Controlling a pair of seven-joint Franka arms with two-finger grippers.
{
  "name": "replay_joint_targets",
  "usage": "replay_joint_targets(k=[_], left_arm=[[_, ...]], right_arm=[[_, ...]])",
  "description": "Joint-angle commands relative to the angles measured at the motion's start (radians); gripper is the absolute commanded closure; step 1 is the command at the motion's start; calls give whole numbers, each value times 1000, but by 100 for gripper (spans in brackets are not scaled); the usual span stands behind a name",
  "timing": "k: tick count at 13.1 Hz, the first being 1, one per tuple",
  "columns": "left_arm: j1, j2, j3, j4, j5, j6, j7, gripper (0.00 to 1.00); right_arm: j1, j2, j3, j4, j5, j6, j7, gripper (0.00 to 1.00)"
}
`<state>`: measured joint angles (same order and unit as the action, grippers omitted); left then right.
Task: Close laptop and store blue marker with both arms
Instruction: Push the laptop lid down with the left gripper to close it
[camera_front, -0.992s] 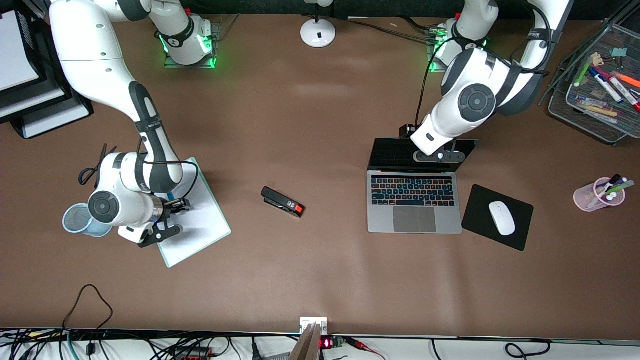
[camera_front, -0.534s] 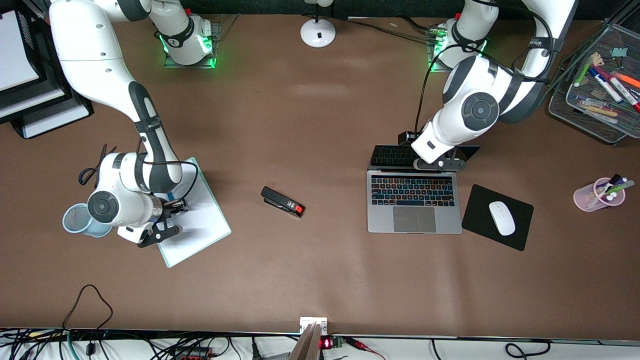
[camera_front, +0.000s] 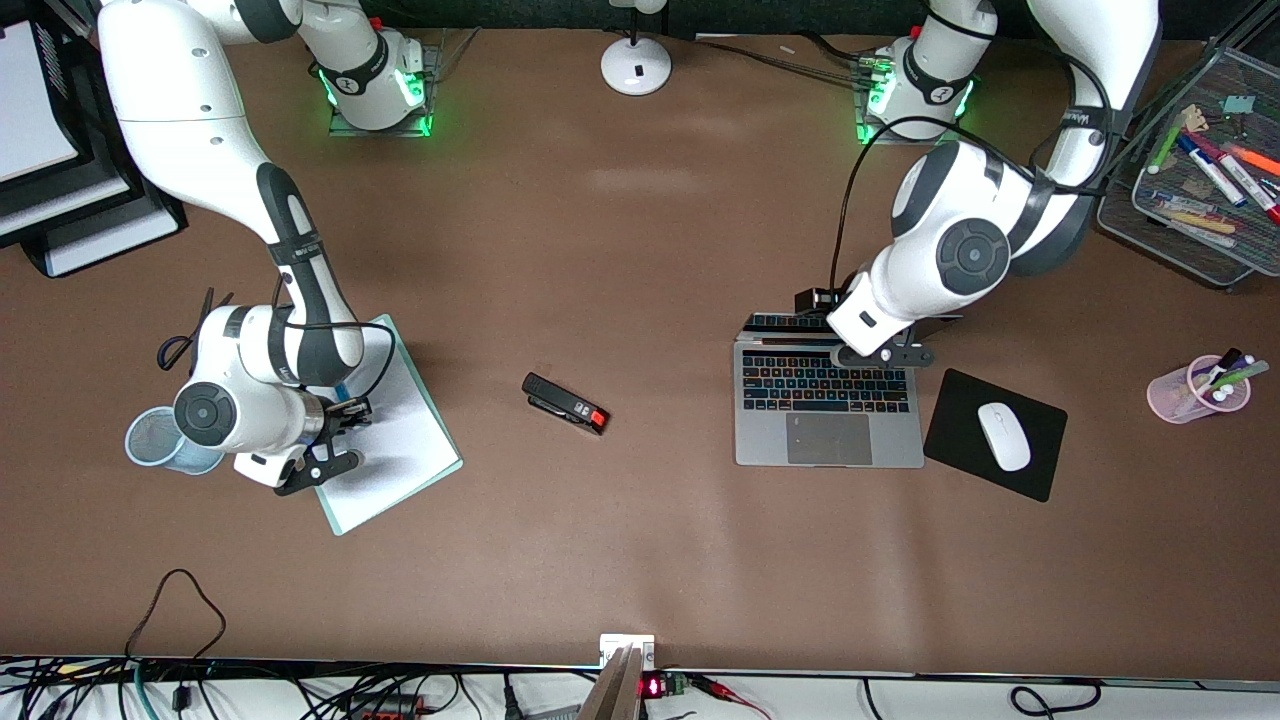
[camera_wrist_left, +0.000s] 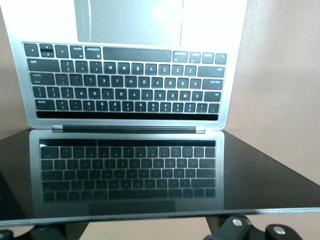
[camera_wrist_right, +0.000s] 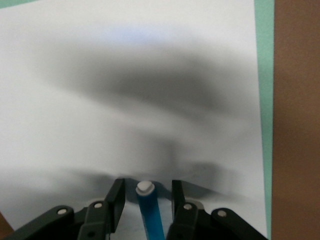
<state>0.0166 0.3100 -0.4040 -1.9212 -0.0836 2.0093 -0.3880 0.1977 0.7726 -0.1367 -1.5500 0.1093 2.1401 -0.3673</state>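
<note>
Now blue marker (camera_wrist_right: 150, 212) between right pincer (camera_wrist_right: 146, 196) fingers (camera_wrist_right: 116, 197)

We see open counter (camera_front: 640, 540) between the stapler (camera_front: 565, 403) and laptop (camera_front: 828, 420); the mouse pad (camera_front: 960, 400) crowds the laptop's side.

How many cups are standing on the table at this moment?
2. A blue mesh cup stands beside the clipboard at the right arm's end of the table; a pink cup holding markers stands at the left arm's end. None seems hidden.
</note>
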Motion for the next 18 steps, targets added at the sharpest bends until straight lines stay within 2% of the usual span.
replay_joint_targets(k=[1, 3, 11, 13, 15, 18], left_arm=[[-1, 40, 4, 50, 33, -4, -8, 0], [0, 64, 8, 73, 39, -4, -8, 0], [-1, 149, 31, 163, 59, -3, -8, 0], [0, 167, 33, 168, 68, 40, -9, 0], [-1, 198, 39, 171, 68, 81, -9, 0], [-1, 224, 45, 183, 70, 111, -8, 0]], right_arm=[[2, -3, -1, 10, 10, 0, -18, 54], [2, -4, -1, 10, 16, 0, -18, 51], [-4, -3, -1, 2, 18, -8, -19, 51], [-7, -3, -1, 1, 16, -9, -21, 52], [-9, -3, -3, 1, 13, -9, -21, 60], [-9, -4, -3, 2, 15, -9, -19, 67]])
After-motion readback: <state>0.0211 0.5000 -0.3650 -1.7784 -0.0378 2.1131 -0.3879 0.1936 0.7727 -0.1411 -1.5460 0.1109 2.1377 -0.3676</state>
